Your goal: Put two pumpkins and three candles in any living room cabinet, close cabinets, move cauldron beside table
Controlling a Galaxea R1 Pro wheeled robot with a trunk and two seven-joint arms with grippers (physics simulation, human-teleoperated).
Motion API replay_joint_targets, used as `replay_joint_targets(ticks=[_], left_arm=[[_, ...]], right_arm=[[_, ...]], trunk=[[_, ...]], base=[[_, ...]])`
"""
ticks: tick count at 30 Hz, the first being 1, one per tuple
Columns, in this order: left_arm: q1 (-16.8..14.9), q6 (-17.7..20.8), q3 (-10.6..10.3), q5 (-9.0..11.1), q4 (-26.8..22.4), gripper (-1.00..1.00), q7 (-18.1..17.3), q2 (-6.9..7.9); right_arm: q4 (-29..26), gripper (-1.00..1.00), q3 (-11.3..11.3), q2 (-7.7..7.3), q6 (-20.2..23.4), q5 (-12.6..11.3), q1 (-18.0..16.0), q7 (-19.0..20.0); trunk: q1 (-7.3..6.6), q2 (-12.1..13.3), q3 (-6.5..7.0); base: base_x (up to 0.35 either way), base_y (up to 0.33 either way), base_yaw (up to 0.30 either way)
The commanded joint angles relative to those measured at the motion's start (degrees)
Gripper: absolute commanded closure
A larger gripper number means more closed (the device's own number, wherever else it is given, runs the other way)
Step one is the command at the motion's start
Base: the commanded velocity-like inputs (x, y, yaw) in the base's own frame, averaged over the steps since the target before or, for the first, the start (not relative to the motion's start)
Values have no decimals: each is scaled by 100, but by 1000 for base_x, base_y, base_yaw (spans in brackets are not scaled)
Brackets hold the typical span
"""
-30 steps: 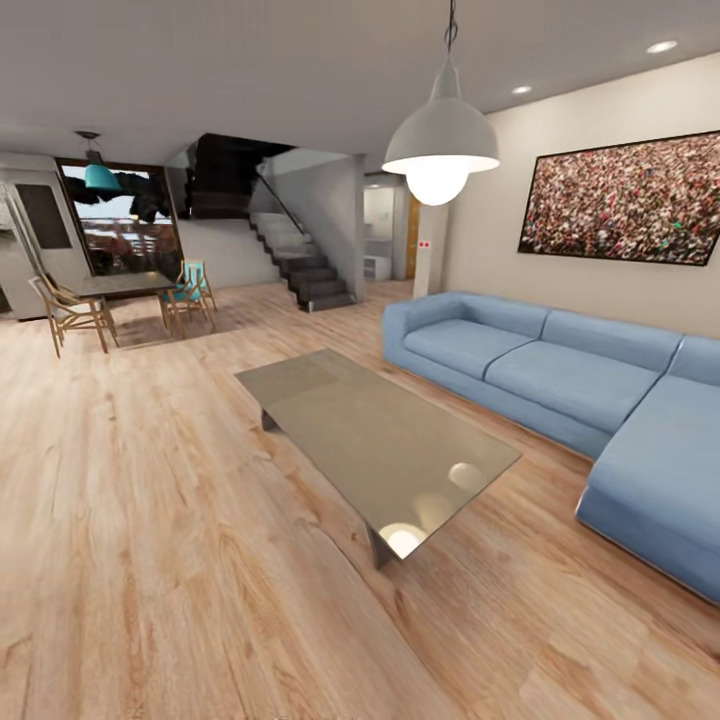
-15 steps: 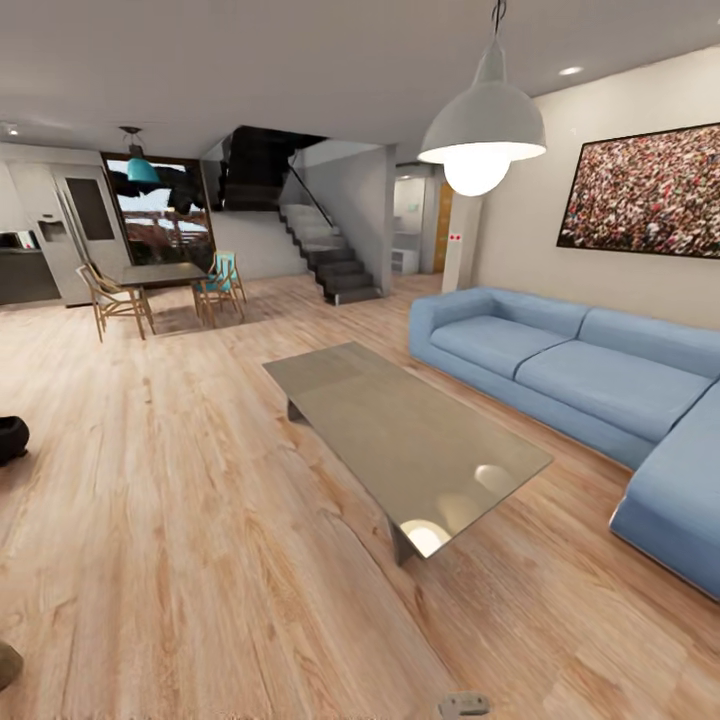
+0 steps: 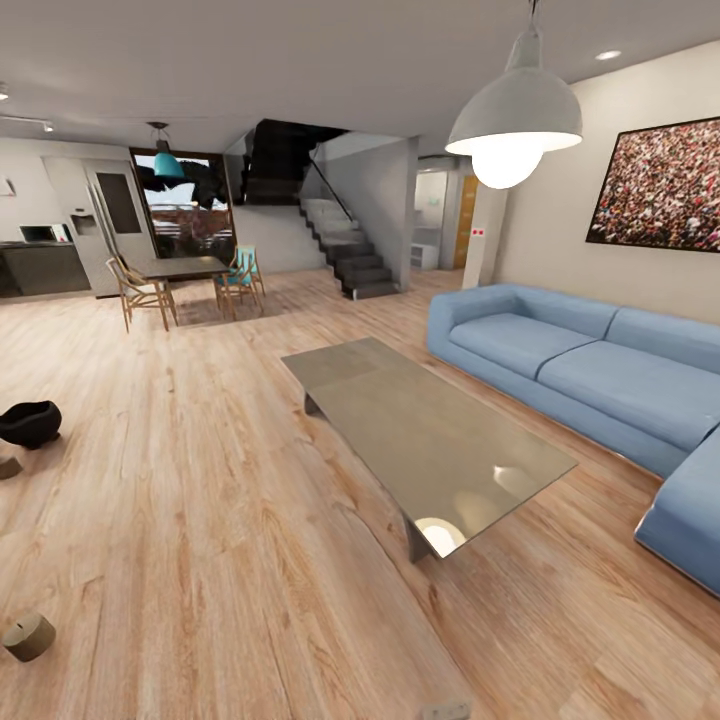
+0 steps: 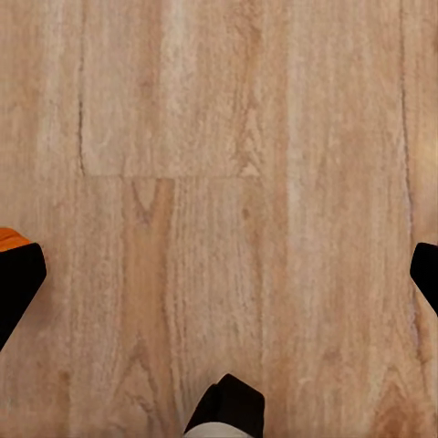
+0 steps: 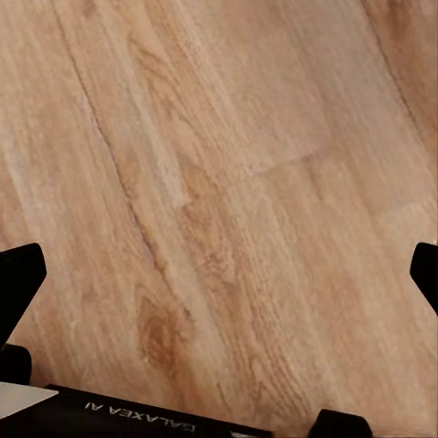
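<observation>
Your black round cauldron [image 3: 29, 423] is sitting on the pale wood plank floor [image 3: 220, 560], well apart from the low glass-topped coffee table [image 3: 425, 440]; a stubby grey-beige candle [image 3: 28, 636] is lying nearer you. Both grippers, left [image 4: 219, 283] and right [image 5: 219, 274], are hanging spread wide over bare planks.

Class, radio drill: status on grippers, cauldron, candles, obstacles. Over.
Both grippers open, empty, over floor. Cauldron on floor far left; one candle lying nearer. Coffee table ahead, right.

Wood-grain floor [image 3: 200, 520] (matt); glossy table [image 3: 420, 440]; cloth sofa [image 3: 600, 370].
</observation>
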Motion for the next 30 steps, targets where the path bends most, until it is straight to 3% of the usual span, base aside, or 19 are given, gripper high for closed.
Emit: replay_joint_targets(ticks=[1, 18, 30], left_arm=[[0, -6, 0, 0, 8, -100, 0, 1], [0, -24, 0, 4, 23, -100, -7, -7], [0, -24, 0, -8, 23, -100, -5, -106]], right_arm=[[28, -100, 3, 0, -3, -2, 0, 1], [132, -100, 11, 8, -18, -4, 0, -2], [197, -100, 141, 27, -25, 13, 0, -24]], trunk=[[0, 0, 0], [0, 0, -1], [0, 0, -1]], base=[[0, 0, 11], [0, 0, 10], [0, 0, 266]])
